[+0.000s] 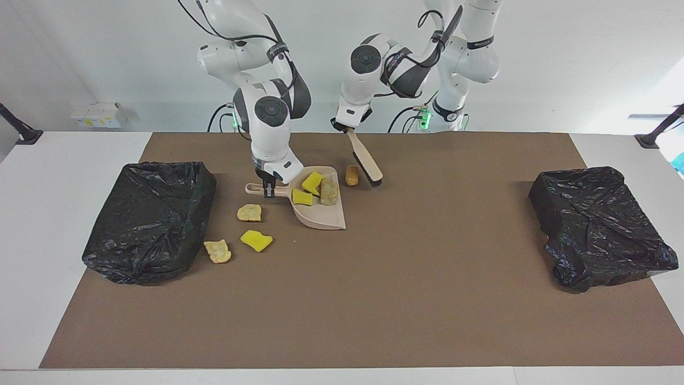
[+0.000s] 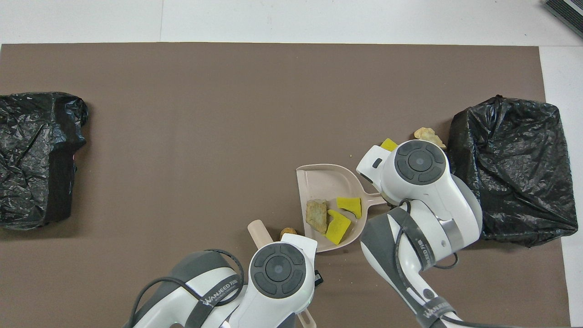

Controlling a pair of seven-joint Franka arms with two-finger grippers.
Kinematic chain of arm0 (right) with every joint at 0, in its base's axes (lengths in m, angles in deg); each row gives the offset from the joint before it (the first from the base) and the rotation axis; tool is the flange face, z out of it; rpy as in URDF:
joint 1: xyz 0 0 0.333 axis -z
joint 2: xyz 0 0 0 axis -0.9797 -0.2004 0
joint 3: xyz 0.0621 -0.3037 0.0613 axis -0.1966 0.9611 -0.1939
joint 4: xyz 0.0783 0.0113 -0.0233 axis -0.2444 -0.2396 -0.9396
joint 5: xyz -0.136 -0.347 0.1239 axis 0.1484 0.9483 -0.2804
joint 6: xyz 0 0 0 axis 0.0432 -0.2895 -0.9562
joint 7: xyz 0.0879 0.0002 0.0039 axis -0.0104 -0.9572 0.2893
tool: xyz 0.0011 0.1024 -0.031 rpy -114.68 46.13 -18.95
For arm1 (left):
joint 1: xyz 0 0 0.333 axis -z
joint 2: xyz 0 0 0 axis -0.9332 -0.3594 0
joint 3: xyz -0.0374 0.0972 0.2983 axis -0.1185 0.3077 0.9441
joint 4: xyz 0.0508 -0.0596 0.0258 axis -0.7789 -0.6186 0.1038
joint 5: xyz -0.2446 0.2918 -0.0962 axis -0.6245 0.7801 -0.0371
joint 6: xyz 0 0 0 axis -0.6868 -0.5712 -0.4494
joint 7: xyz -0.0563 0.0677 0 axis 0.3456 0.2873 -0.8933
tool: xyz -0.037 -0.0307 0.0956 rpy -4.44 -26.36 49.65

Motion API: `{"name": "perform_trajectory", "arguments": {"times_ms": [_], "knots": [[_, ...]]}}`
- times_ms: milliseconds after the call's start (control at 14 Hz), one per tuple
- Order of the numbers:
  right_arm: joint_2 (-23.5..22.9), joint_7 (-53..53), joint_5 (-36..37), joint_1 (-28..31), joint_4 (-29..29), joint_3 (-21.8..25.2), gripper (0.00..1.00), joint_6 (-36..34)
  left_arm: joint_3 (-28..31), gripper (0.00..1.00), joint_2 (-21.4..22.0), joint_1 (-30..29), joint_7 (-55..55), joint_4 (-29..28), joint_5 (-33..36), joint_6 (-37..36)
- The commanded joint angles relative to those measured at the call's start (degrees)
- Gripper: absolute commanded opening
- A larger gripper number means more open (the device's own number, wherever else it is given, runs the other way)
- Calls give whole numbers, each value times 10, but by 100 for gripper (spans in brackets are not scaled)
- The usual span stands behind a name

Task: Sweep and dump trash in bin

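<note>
**Brown mat, two lined bins, sweeping under way**

Brown matting covers the white worktop [image 1: 32, 224]. Nearest the robots, the left claw [image 1: 346, 128] is clamped on the handle of the brush [image 1: 366, 159], which slants down with its black bristles just beside a tan scrap [image 1: 351, 175] on the mat. Next to that scrap lies the dustpan [image 1: 320, 214], its handle pinched by the right claw [image 1: 268, 190]; two yellow sponge pieces [image 1: 312, 182] and one tan chunk [image 1: 328, 191] rest in the pan. Farther out, three loose scraps [image 1: 249, 213] lie on the mat between the pan and the black-lined bin [image 1: 149, 219] at the right arm's end. A second black-lined bin [image 1: 598, 224] sits at the left arm's end.
</note>
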State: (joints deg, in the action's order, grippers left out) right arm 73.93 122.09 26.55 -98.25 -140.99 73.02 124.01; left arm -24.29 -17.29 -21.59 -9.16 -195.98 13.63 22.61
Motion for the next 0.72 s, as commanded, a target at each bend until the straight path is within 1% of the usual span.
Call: {"name": "perform_trajectory", "arguments": {"times_ms": [0,143,358,645], "knots": [[19,-3,5,5,-28,-3,0,20,5,0,23,13,51,-38,-3,18],[22,-3,5,5,-36,-3,0,29,5,0,21,40,80,-61,-22,79],[22,-4,5,5,-42,-3,0,36,5,0,12,40,84,-68,-69,134],[22,-6,5,5,-42,-3,0,36,5,0,-30,47,83,-63,-89,238]]}}
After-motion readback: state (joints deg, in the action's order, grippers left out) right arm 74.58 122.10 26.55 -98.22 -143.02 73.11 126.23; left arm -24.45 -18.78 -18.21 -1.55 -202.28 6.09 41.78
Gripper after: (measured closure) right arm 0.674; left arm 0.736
